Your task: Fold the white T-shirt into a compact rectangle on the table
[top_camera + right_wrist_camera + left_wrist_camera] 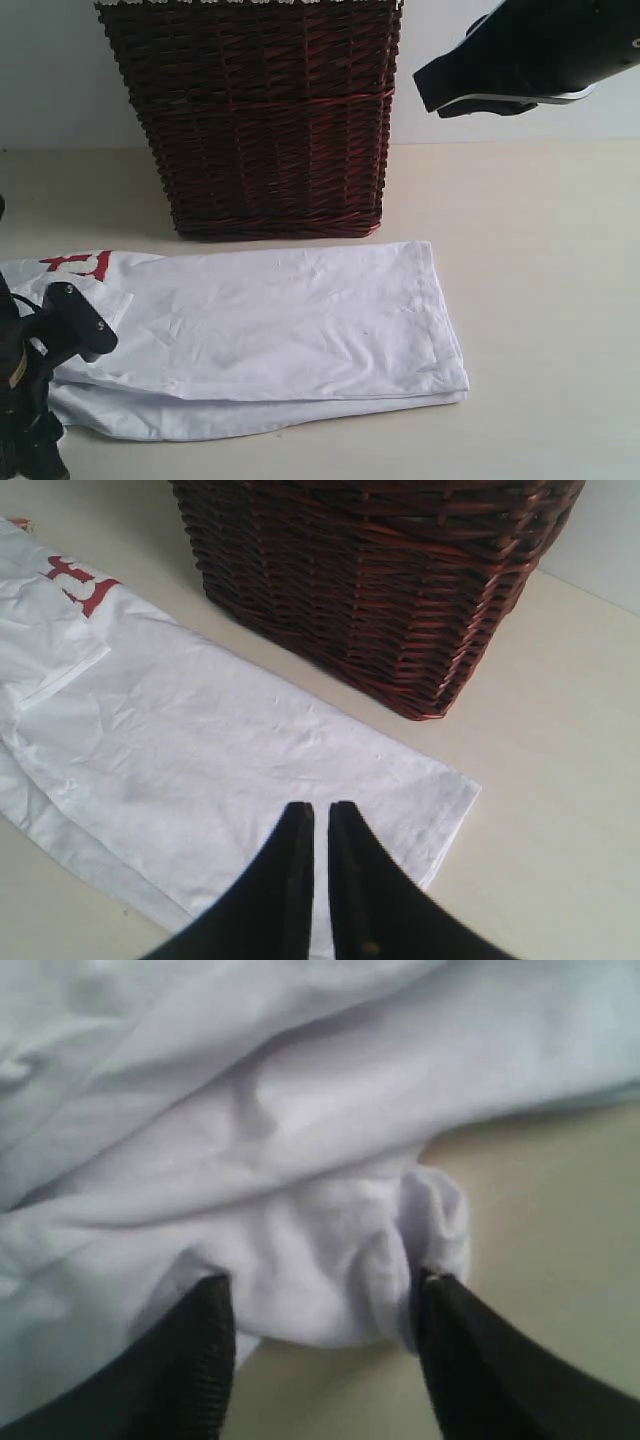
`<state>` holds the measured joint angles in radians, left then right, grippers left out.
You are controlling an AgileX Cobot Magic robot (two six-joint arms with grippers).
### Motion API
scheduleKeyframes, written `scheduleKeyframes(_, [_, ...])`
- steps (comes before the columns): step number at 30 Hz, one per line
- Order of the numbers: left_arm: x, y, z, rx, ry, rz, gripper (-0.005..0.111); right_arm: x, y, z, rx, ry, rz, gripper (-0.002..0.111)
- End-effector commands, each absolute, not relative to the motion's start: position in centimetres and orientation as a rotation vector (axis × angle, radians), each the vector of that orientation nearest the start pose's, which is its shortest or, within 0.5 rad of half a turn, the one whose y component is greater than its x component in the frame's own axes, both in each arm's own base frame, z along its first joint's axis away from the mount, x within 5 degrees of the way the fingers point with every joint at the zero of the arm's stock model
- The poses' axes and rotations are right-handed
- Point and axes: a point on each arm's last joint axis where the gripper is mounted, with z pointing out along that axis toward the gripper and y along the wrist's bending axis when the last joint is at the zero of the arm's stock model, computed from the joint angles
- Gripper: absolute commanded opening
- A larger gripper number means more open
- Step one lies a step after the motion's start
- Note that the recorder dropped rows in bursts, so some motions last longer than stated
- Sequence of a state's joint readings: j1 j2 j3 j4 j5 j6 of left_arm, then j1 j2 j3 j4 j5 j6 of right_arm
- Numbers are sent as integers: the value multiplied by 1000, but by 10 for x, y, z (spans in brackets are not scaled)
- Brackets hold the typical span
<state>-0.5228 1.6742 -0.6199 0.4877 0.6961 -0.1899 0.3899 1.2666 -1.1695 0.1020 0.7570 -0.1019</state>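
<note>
The white T-shirt (pixel 290 320) lies on the table (pixel 540 300) as a long folded band in front of the basket, with its red lettering (pixel 80 263) at the left end. At that end my left gripper (pixel 320 1285) stands low with its jaws apart, and a bunched edge of the shirt (pixel 330 1260) fills the gap between its fingers (pixel 205 1350). My right gripper (pixel 320 810) hangs high over the shirt's right end (pixel 400 800), shut with nothing in it. In the exterior view it shows at the top right (pixel 430 95).
A tall dark brown wicker basket (pixel 265 120) stands just behind the shirt, near its back edge. Bare table lies to the right of the shirt and along the front. My left arm's dark body (pixel 60 330) covers the shirt's front left corner.
</note>
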Motion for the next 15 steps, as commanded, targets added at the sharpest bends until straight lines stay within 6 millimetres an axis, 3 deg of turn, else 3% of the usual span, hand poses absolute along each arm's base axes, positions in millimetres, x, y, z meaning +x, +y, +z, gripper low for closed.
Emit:
scheduleKeyframes(1, [206,-89,116,1112,2913,493,21,245,106,365,-519,2271,260,8])
scheduleKeyframes(3, [205,-88,117,1152,2915,509,0,245,106,365,-519,2271,260,8])
scheduleKeyframes(8, [212,-88,127,1164,2937,573,0,245,106,365,-519,2271,260,8])
scheduleKeyframes(15, [225,-95,168,1254,2934,598,0,245,106,365,-519,2271,260,8])
